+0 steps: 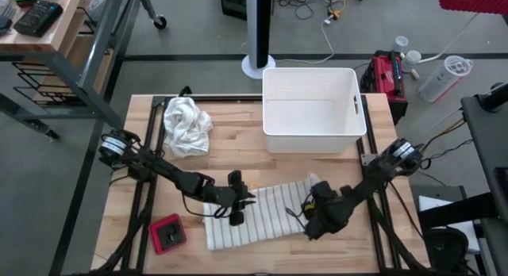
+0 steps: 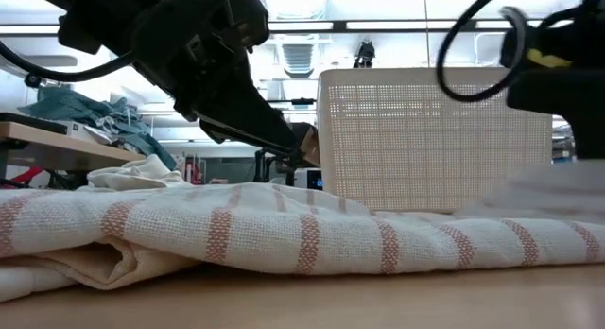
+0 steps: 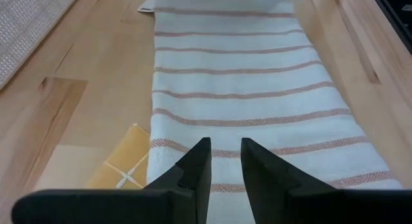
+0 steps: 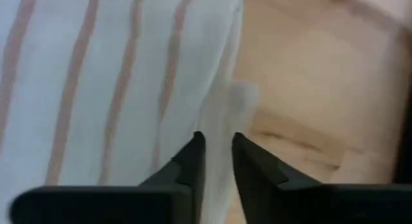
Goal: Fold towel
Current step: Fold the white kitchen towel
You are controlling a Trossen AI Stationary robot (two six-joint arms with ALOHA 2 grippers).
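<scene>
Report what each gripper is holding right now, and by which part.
Nothing is visibly held. The left gripper hovers over one end of the striped towel, fingers slightly apart with no cloth between. The right gripper stands at the opposite edge, likewise gripping nothing.

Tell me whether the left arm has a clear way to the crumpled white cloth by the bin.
Probably yes. The crumpled white cloth lies on bare wood on the left arm's own side, with nothing between it and the left gripper, which sits over the striped towel. The white bin stands off to the side.
</scene>
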